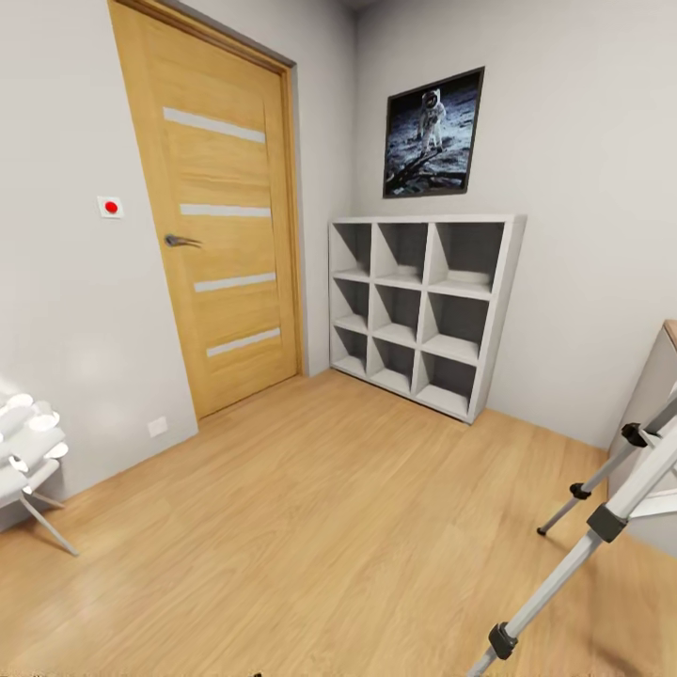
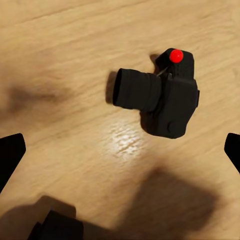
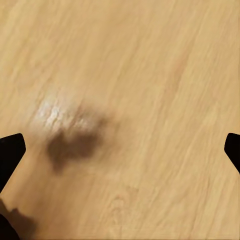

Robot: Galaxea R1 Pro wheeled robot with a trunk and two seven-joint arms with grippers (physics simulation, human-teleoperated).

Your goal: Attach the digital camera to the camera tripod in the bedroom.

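Note:
The digital camera [image 2: 170, 102] lies on the light wood floor, black and boxy, with a protruding lens and a red mark [image 2: 175, 55] on top. My left gripper [image 2: 122, 152] hovers above the floor beside it, open, its dark fingertips [image 2: 11, 155] spread wide and touching nothing. The camera sits just beyond the gap between them. My right gripper [image 3: 120, 152] is open too, over bare floorboards. The camera tripod [image 1: 602, 527] shows as silver legs with black joints at the head view's right edge; its head is out of view.
The bedroom has an oak door [image 1: 226, 216], a white nine-cube shelf [image 1: 423, 310] and an astronaut poster [image 1: 432, 132] ahead. A desk's grey side [image 1: 658, 395] stands behind the tripod. A white object on thin metal legs [image 1: 28, 456] sits at the left. Open floor [image 1: 310, 508] lies between.

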